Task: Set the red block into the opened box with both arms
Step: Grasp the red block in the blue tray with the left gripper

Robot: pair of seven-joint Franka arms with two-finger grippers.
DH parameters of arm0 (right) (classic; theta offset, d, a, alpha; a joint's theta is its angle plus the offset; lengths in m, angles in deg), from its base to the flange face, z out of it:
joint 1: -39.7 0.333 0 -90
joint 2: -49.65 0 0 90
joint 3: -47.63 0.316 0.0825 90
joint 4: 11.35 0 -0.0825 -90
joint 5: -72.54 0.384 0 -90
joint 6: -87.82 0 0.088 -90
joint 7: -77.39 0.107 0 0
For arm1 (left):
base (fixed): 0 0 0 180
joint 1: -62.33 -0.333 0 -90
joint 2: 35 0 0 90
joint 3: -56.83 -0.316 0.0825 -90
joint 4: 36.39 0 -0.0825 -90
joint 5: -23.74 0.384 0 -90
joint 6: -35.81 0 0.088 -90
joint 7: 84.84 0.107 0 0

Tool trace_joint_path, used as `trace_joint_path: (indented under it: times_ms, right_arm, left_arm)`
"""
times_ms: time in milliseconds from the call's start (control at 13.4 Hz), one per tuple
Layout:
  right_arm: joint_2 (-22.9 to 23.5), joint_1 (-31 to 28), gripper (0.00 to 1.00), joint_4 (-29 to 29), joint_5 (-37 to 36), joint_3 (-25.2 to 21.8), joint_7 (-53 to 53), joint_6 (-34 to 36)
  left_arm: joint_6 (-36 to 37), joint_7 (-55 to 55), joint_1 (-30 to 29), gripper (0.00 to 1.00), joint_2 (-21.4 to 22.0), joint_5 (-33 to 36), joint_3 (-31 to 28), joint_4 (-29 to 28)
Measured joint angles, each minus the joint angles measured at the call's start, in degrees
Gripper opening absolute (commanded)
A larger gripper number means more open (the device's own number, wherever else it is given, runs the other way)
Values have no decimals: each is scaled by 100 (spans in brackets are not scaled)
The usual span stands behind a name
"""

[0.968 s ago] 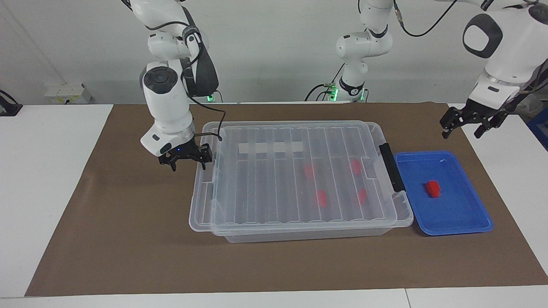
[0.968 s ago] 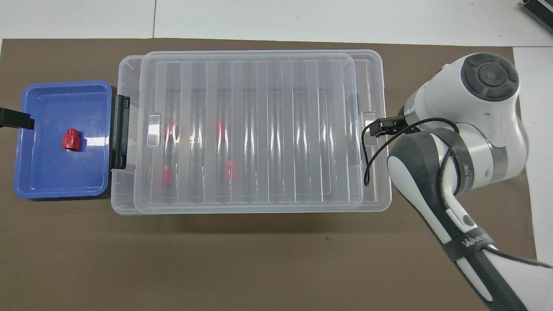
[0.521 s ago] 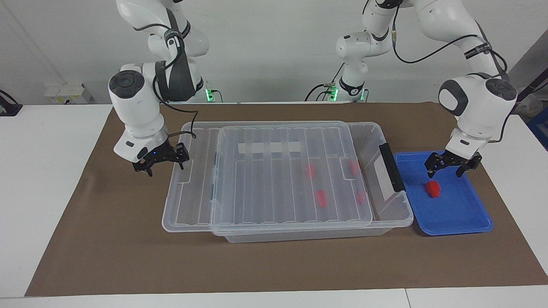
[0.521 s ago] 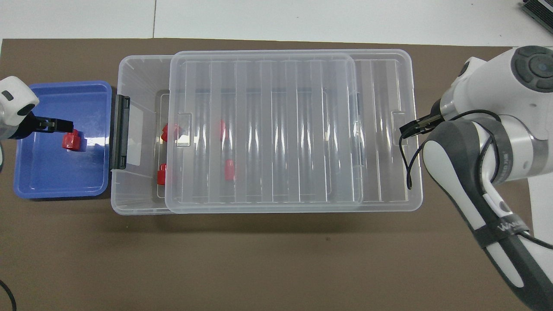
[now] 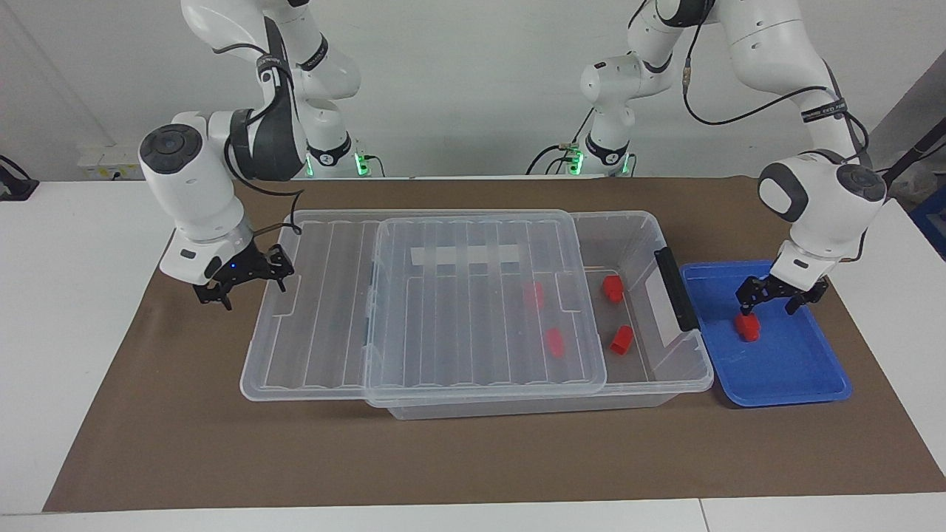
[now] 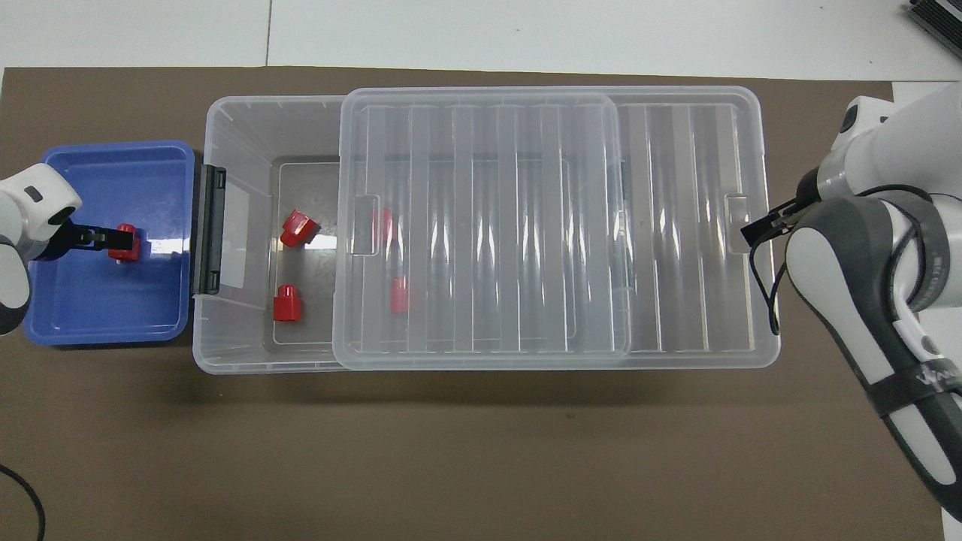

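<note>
Facing view: left gripper [image 5: 773, 298] low over red block [image 5: 748, 326].

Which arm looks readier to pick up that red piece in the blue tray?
The left. Its left gripper hangs right over the red block in the blue tray, while the right gripper is at the lid at the box's other end.

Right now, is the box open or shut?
Partly open: the lid is slid toward the right arm's end, baring two red blocks in the box.
</note>
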Motion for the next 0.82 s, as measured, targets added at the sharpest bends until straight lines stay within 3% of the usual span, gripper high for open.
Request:
trace_joint_path:
  times_ms: [223, 372, 447, 521, 670, 819]
  right_arm:
    - [0, -181, 99, -1, 0, -1, -329, -1]
    - [0, -333, 99, -5, -1, -3, -550, -1]
    - [0, -359, 99, -6, -1, -4, -564, -1]
    - [0, -356, 99, -6, -1, -2, -564, -1]
    - [-1, -343, 99, -7, -1, 4, -564, -1]
    - [-29, -322, 100, -6, 3, 12, -526, -1]
  left_arm:
    - [-232, 1, -2, 94, -127, 0, 1, -132]
    - [-240, 2, 1, 65, -129, 0, 14, -132]
    - [-242, 2, 3, 40, -129, 0, 25, -132]
    - [-242, 2, 5, 22, -129, 0, 32, -133]
    - [-242, 2, 6, 0, -129, 0, 37, -135]
    - [-243, 3, 6, 0, -129, 0, 37, -137]
